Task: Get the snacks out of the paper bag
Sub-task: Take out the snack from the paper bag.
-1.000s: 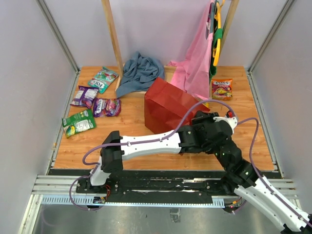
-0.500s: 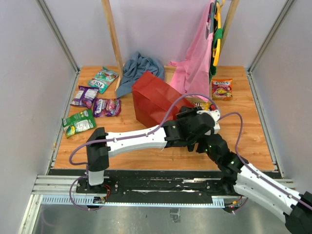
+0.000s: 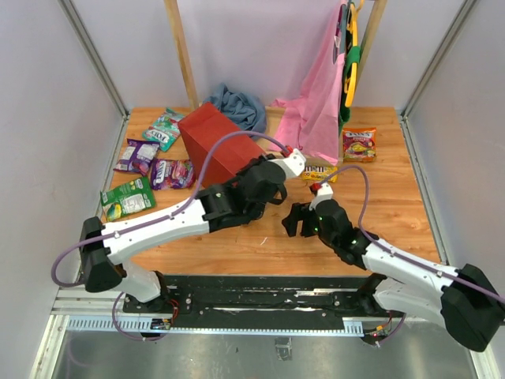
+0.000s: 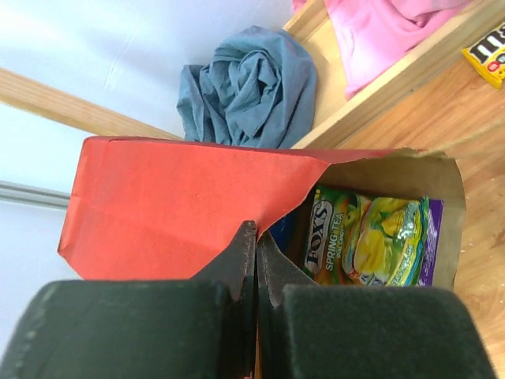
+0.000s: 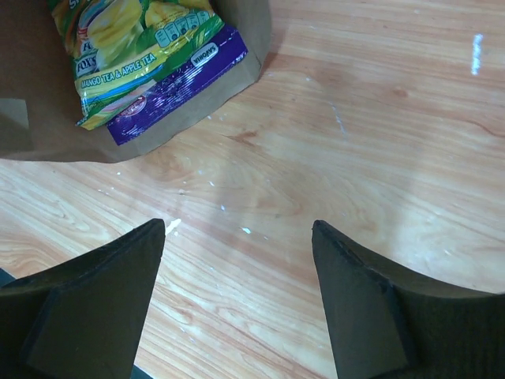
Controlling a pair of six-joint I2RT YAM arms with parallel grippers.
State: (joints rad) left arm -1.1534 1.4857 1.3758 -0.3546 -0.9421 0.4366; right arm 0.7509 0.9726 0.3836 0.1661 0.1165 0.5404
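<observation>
Snack packet (image 4: 371,237), green and yellow, lies in the mouth of the tipped paper bag (image 3: 209,142) left of the table's (image 5: 355,118) centre, so let your left gripper (image 4: 254,260), pinching the bag's red edge, steady it while you slide the spread right gripper (image 5: 238,229) in low.

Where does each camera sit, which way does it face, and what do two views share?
Top external: above, behind the bases, looking down on the table; both arms show.
Left wrist: on the left gripper, facing the paper bag's mouth; shut fingers pinch its edge.
Right wrist: on the right gripper, facing down at the table; open fingers show.
Shared: both wrist views show the Fox's packet inside the bag.
</observation>
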